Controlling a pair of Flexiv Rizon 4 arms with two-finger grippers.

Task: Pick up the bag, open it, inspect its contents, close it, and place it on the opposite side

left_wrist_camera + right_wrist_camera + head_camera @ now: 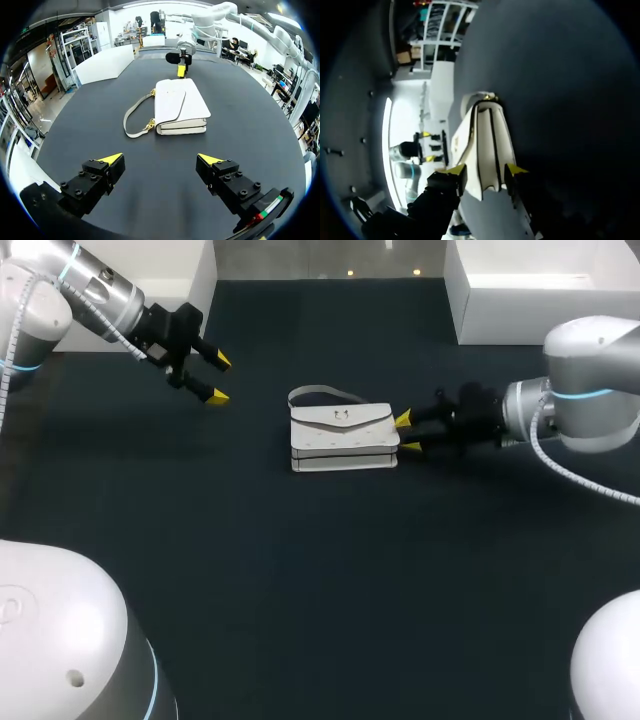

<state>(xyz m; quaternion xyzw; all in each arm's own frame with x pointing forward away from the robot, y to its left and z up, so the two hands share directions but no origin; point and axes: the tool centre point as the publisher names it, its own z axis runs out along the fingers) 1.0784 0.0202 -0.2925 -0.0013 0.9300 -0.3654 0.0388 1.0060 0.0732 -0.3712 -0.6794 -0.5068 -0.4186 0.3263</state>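
On the dark table [300,570] our white bag [343,437] lies flat near the centre with its flap down and not lifted, so we judge every step remains. Our right gripper [406,433] sits at its 3 o'clock end; we cannot tell whether it grips. Our left gripper [219,379], at 10 o'clock, gapes empty.

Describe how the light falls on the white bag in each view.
Head view: the bag is evenly bright on the dark table, hardly any shadow. Left wrist view: its top glows, the side facing the left gripper is slightly shaded. Right wrist view: bag pale, table nearly black.
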